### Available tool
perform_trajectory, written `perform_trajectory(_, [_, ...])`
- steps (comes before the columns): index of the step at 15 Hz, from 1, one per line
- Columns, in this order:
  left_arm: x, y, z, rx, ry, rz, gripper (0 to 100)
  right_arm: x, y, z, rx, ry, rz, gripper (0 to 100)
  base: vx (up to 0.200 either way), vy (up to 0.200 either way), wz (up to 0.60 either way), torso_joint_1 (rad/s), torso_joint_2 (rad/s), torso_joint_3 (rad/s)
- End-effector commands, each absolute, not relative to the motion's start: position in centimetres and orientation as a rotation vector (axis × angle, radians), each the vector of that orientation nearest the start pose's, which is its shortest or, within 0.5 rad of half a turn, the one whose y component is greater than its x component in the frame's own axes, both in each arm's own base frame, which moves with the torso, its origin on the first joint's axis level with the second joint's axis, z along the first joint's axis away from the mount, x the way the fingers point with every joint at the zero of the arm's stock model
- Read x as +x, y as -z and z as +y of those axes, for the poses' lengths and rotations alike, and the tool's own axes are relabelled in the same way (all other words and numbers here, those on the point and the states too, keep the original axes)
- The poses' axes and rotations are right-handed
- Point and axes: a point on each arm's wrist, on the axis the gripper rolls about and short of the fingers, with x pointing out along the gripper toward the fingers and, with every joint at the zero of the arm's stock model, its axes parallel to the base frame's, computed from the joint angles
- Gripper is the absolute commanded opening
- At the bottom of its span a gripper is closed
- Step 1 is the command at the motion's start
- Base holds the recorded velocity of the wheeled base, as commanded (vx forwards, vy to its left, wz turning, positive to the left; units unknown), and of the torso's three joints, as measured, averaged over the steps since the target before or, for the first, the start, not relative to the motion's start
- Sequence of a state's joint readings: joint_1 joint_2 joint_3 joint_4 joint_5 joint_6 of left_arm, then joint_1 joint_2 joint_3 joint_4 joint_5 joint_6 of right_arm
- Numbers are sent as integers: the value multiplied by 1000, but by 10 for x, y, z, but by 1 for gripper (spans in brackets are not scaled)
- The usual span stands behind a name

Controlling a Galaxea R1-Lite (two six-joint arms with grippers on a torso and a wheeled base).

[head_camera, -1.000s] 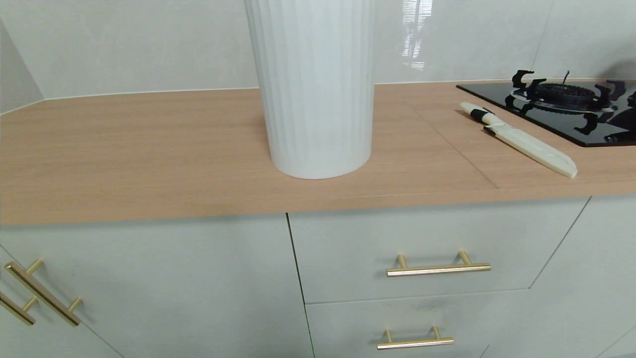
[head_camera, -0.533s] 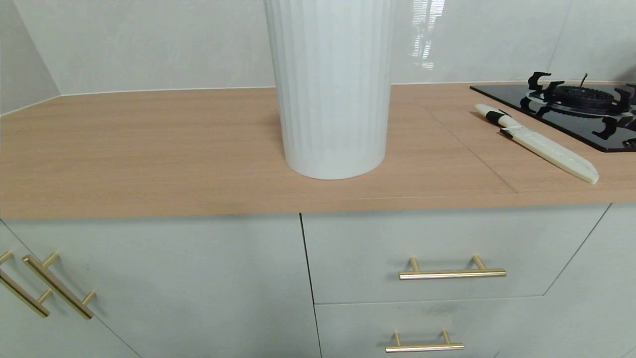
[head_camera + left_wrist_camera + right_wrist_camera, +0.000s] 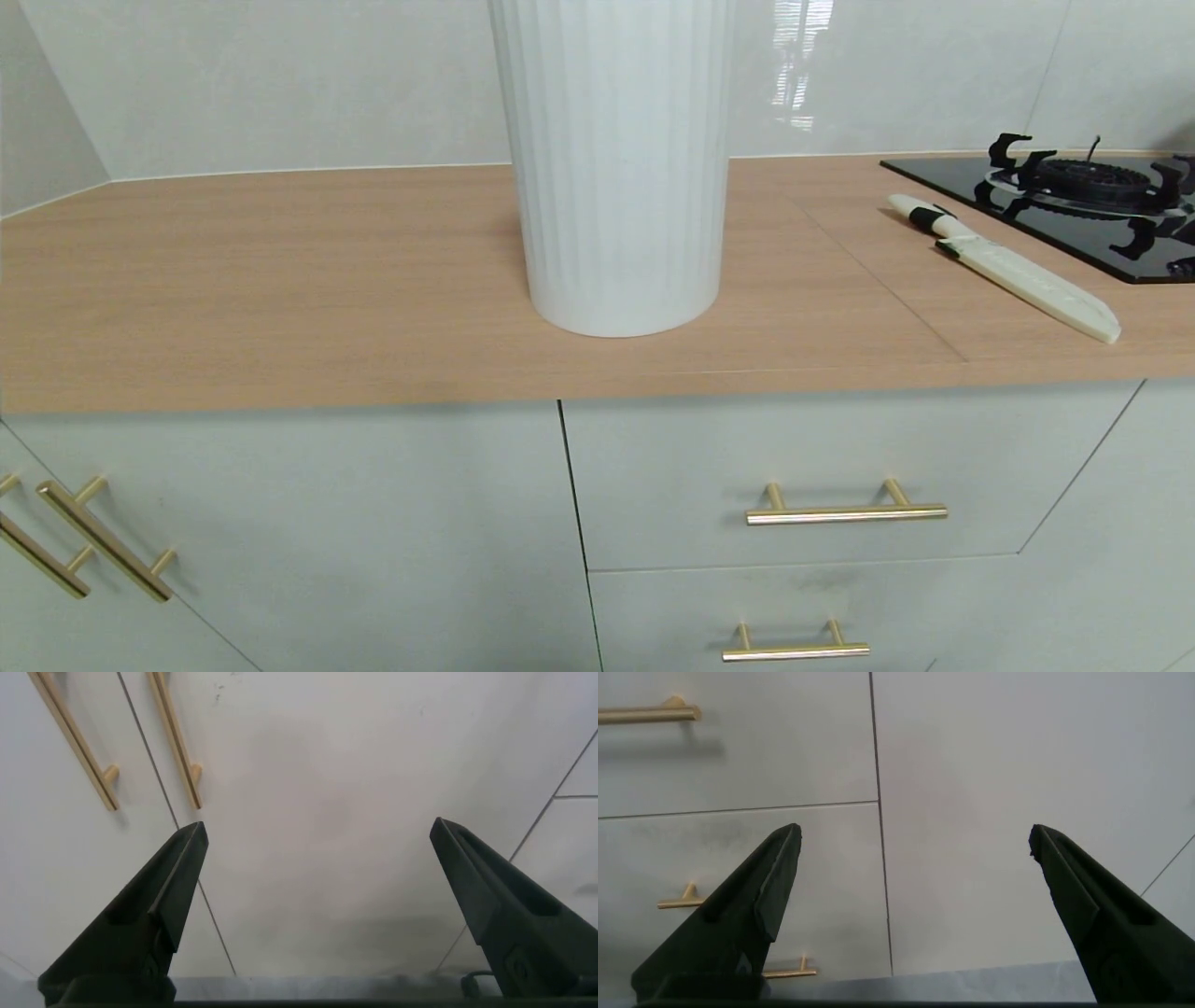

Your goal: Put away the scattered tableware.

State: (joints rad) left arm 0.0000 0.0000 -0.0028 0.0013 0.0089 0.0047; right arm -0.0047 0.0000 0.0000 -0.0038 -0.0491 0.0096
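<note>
A cream-bladed knife (image 3: 1004, 269) with a white and black handle lies on the wooden countertop (image 3: 261, 280) at the right, beside the hob. A tall white ribbed container (image 3: 618, 168) stands upright at the middle of the counter, near its front edge. My left gripper (image 3: 318, 826) is open, with nothing between its dark fingers (image 3: 140, 924), and faces a pale cabinet door. My right gripper (image 3: 914, 831) is also open and empty, facing the drawer fronts below the counter.
A black gas hob (image 3: 1083, 201) sits at the counter's far right. Two drawers with brass handles (image 3: 845, 511) lie under the counter, and cabinet doors with brass handles (image 3: 103, 551) are at the left. A tiled wall backs the counter.
The whole head picture has shifted right since a second ago, so the camera has moved. The knife and container keep their places on the counter.
</note>
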Motion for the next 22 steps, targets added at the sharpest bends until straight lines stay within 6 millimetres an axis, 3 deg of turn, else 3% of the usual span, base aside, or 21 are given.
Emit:
perform_trajectory(1, [-23, -76, 0, 5, -9, 0, 100, -23, -76, -1, 9, 54, -3, 100, 0, 0, 0, 0, 0, 0])
perform_trajectory(7, [-23, -76, 0, 5, -9, 0, 100, -23, -76, -1, 9, 54, -3, 100, 0, 0, 0, 3, -13, -5])
perform_trajectory(11, [-23, -76, 0, 5, -9, 0, 100, -23, -76, -1, 11, 54, -3, 100, 0, 0, 0, 80, -221, -270])
perform_trajectory(22, [-23, -76, 0, 5, -9, 2, 100, -23, -76, -1, 11, 54, -3, 100, 0, 0, 0, 159, -500, -306])
